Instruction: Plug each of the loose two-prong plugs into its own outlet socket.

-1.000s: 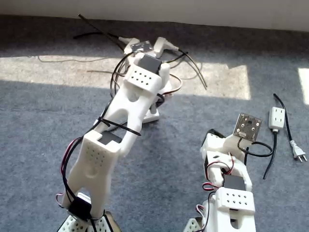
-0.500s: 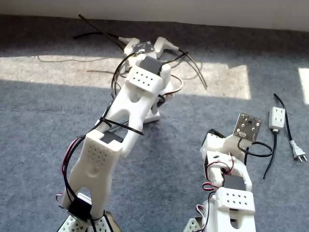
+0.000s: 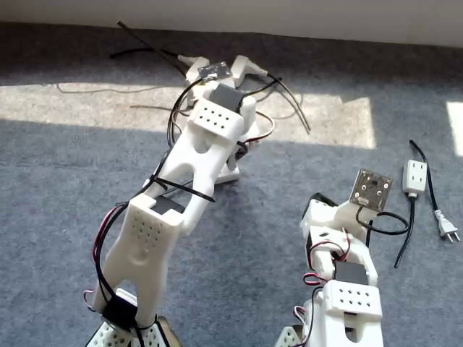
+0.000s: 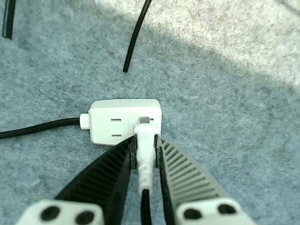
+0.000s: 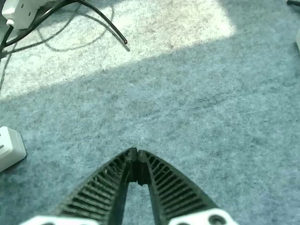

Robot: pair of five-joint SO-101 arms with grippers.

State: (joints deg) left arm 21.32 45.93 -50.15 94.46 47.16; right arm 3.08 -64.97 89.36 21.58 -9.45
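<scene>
1. Left gripper: jaws narrow, clamped on a white plug. The plug's nose is at a slot of the white outlet lying on the carpet.
2. Left arm: has edged slightly forward over the last second and is now settled. Judged to be pressing the plug home; full seating cannot be confirmed.
3. Right gripper: jaws together, holding nothing, above bare carpet. Unchanged.
4. Second outlet and loose plug: near each other, not joined, beside the right arm. Unmoved; this pair remains to be done.
</scene>
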